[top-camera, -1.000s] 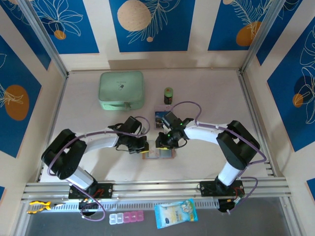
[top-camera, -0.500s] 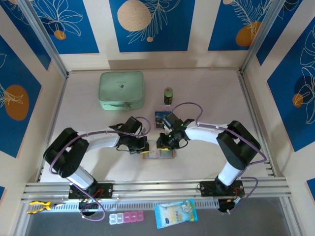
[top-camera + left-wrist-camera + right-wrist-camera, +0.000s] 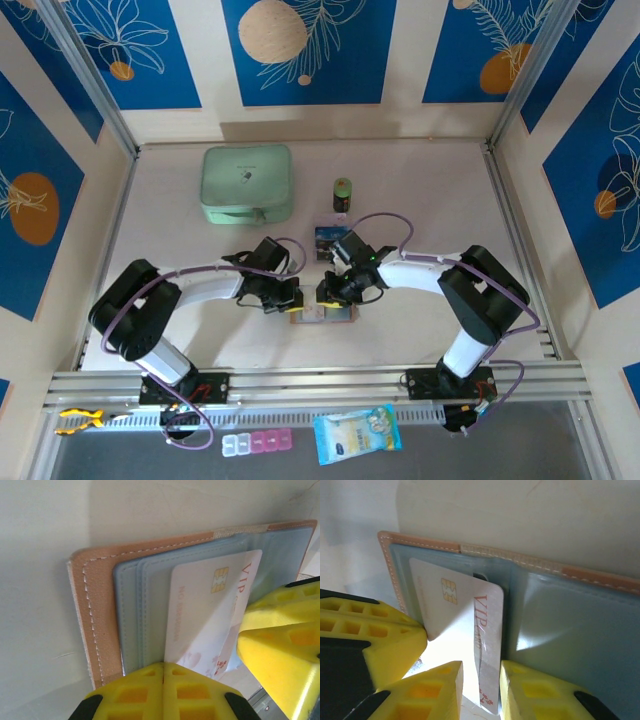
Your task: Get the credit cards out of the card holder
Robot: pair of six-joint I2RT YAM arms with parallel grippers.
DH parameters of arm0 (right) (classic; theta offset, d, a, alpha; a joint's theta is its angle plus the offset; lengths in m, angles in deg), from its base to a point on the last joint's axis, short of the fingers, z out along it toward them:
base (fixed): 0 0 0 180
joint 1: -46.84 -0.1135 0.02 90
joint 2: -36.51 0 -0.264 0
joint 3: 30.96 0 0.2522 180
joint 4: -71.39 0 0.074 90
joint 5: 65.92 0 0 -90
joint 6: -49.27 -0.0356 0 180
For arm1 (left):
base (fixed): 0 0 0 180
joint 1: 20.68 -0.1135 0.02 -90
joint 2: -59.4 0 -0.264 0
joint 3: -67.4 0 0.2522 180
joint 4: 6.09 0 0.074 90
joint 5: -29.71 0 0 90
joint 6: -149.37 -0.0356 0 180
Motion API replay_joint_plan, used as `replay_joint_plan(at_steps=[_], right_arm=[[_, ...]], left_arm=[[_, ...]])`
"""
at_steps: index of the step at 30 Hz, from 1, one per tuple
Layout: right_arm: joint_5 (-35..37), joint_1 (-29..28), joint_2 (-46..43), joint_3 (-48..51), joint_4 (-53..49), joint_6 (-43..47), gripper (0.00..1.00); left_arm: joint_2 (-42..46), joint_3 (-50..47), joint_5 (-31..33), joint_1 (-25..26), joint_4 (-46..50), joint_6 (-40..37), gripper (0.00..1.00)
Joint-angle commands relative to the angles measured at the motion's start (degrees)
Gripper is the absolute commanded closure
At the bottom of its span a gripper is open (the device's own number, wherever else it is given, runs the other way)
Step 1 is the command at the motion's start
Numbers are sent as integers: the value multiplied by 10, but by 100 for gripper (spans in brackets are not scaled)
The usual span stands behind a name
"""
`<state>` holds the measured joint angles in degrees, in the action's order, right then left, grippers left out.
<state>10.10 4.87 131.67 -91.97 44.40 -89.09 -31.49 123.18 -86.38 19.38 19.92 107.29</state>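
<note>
Top external view: at the near edge, below the rail, lie a pill organizer [image 3: 258,443] and a blue snack packet [image 3: 357,433]. Farther in, on the table [image 3: 430,190], the salmon-pink card holder [image 3: 322,314] lies open and flat between the two arms, near the middle. The left gripper [image 3: 291,296] is clenched, its yellow fingers pressed together, and bears down on the holder's left edge. From the right, the right gripper [image 3: 324,293] is closing its fingers on a whitish card [image 3: 465,610]. The right wrist view shows this card, with a gold chip and red lettering, tilted and partly drawn out of the grey inner pocket. Just beyond the right wrist a dark blue card [image 3: 327,238] lies on the table, apart from the holder. Farther still stands a small dark canister with a green top [image 3: 342,194], and to its left, well apart, a mint-green case [image 3: 247,184].
</note>
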Motion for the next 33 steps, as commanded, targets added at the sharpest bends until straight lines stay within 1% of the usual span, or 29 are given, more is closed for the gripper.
replay_joint_plan(at_steps=[1, 6, 10, 17, 26, 33], right_arm=[[-34, 5, 4, 11, 27, -16, 74], [-40, 8, -4, 15, 34, -20, 77], [-43, 12, -8, 22, 40, -22, 83], [-43, 16, -8, 26, 42, -21, 89], [-36, 24, -25, 35, 27, -13, 91], [-24, 40, -54, 44, -12, 8, 91]], left_arm=[[-21, -1, 15, 4, 25, 2, 100], [-23, 1, 16, 4, 24, 3, 100], [-24, 2, 16, 4, 25, 2, 100], [-25, 6, 19, 4, 32, 0, 100], [-23, 8, 20, 4, 34, -2, 100], [-19, 6, 19, 3, 36, -2, 100]])
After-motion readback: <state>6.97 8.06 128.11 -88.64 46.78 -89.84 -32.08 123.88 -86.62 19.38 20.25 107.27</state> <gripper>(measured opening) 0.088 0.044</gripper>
